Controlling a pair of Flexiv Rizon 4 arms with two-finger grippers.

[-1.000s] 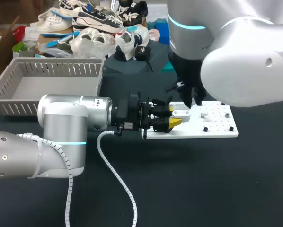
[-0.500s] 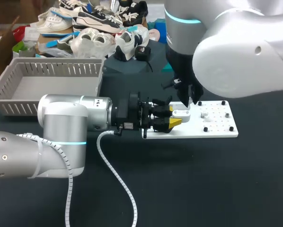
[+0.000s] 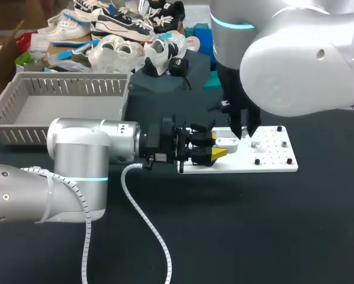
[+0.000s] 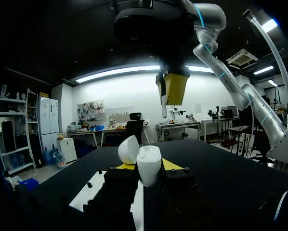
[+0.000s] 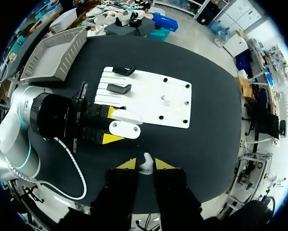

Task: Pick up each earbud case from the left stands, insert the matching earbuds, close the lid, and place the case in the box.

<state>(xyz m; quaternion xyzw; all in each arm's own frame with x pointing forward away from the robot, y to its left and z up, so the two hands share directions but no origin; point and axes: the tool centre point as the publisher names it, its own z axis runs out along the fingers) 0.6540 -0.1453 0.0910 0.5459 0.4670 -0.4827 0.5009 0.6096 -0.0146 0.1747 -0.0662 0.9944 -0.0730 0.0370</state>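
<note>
Insertion step, by my reading. White glossy earbud case [image 4: 149,163], lid hinged open, is pinched from two sides by the left gripper [image 3: 214,149] and held level over the near end of the flat white pegged board [image 3: 272,161]. Right gripper [image 5: 145,165] hangs above the case, its yellow tips pressed on a small white earbud [image 5: 145,168]. Grey slatted plastic box [image 3: 23,127] sits well apart to the left.

Next move, as I judge it: line the earbud up over its socket, lower straight down, release; left arm holds the case steady.
</note>
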